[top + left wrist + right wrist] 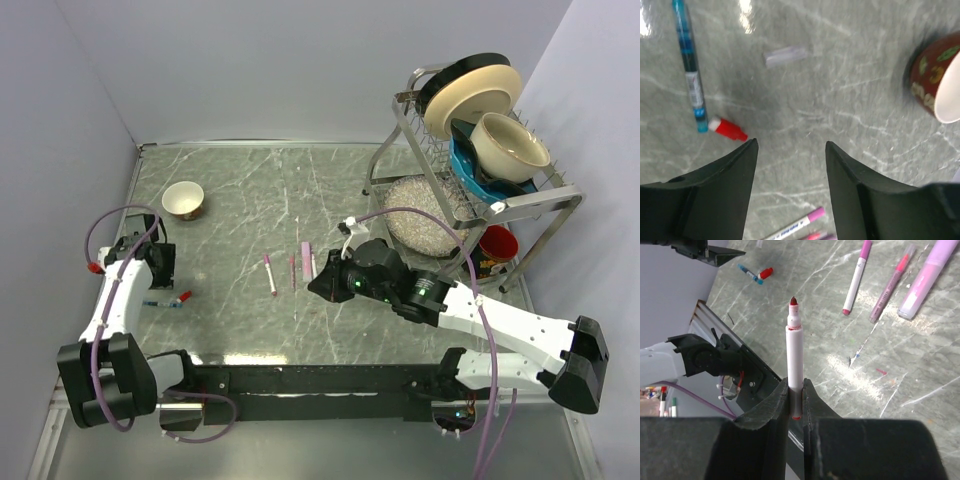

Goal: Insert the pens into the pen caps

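Held pen: the red-tipped pen [794,352] has a white barrel and a bare tip pointing away from the wrist. It is over the middle of the table [230,180].
Right gripper [796,392]: pressed onto the low end of that pen's barrel.
Matching cap: the red cap [729,129] lies flat at 9 o'clock from the right gripper, right against the end of a blue pen [690,65].
Left gripper [791,145]: jaws spread with nothing between them. The cap sits at 10 o'clock, outside the gap.
Risk, pick-up: a descent from here would likely miss the cap, shove it, or drag the blue pen along.
Risk, mating: with the pen held so low, its long free barrel may tilt and the tip smear the cap's rim.
Around: a pale clear cap [785,55] lies at 12 o'clock and a patterned cup [935,75] at 2 o'clock. Loose pens [293,270] lie just beside the right gripper at 10 o'clock, and a dish rack [535,205] stands at 1 o'clock.
In the way: only the blue pen.
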Robot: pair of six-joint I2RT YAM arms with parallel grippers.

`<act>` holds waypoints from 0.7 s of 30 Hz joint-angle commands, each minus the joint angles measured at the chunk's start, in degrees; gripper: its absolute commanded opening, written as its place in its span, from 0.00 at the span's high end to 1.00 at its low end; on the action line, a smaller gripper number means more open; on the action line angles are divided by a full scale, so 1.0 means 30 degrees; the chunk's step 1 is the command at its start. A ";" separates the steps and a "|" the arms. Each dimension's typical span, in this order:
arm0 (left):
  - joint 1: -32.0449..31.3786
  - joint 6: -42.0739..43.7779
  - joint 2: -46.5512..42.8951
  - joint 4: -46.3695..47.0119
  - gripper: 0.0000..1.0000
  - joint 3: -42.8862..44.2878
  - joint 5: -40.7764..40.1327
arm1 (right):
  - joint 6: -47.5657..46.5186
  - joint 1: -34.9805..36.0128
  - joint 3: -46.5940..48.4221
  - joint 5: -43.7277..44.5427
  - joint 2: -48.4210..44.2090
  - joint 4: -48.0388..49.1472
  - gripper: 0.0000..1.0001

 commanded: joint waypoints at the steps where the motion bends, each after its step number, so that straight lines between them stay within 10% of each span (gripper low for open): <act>1: 0.0083 0.1678 0.0091 0.2180 0.41 -0.0369 -0.1308 | -0.0294 -0.0282 0.0002 -0.0678 -0.0276 0.1226 1.00; 14: -0.1816 1.6453 0.3286 0.4655 0.34 0.3984 0.4975 | -0.0175 -0.0341 0.0002 -0.1088 -0.0685 0.0964 1.00; 21: -0.1294 0.5284 0.1941 -0.1753 0.52 0.3910 -0.0831 | -0.0528 -0.0341 0.0676 -0.0825 -0.0684 -0.0034 1.00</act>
